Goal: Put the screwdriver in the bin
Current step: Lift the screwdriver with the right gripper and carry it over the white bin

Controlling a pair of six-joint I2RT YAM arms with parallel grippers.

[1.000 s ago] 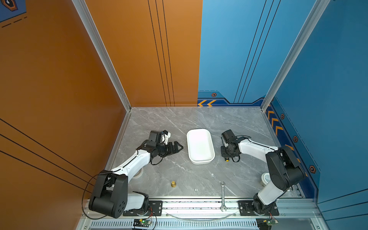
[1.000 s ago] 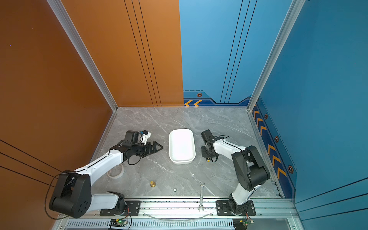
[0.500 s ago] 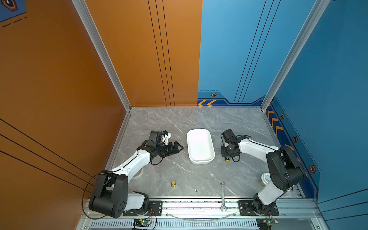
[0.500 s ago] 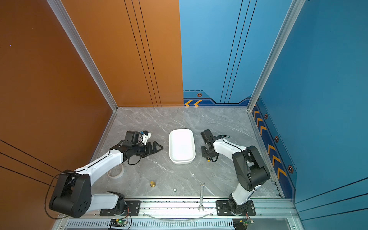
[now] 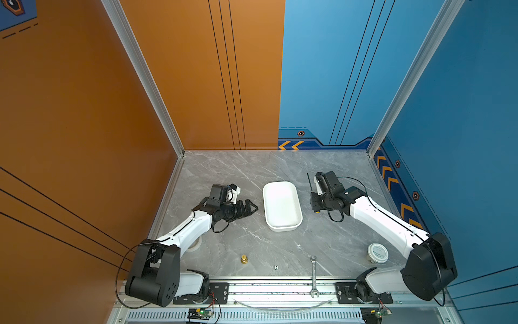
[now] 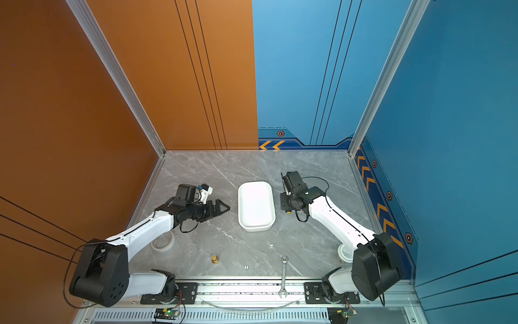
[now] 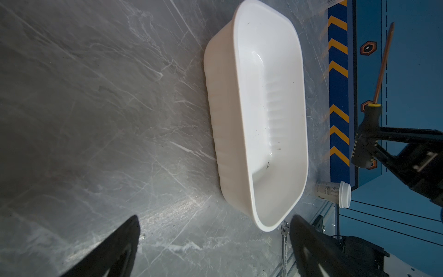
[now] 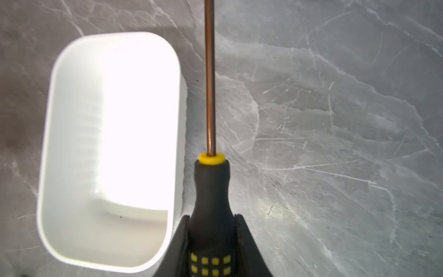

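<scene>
The screwdriver (image 8: 211, 191) is up off the worktop (image 8: 335, 120), pinched by its black handle in the right tool (image 8: 212, 217), whose jaws press on either side just behind the neck. In both top views its yellow end cap sits higher than a second ago, and the thin shaft (image 5: 309, 182) now shows clear of the wrist. That reads as a lift just made, with the pinch unchanged. The left wrist view agrees: the handle hangs against the blue wall, not on the stone.

It is not in the bin (image 8: 45, 144) yet. It hangs just beside the bin's long side nearest the right arm, shaft roughly parallel to that side and pointing toward the bin's far end. The bin is empty.

So pick-up looks done and the carry is what remains: a short sideways shift over the rim, then a release. With the shaft already lined up along the bin, it should fit lengthways, though the tip may overhang the far end if the shift is not centred.

The left tool (image 5: 252, 208) waits on the bin's opposite long side, jaws spread and holding nothing. The wrench (image 5: 313, 276) lies well clear of the bin's near end.
</scene>
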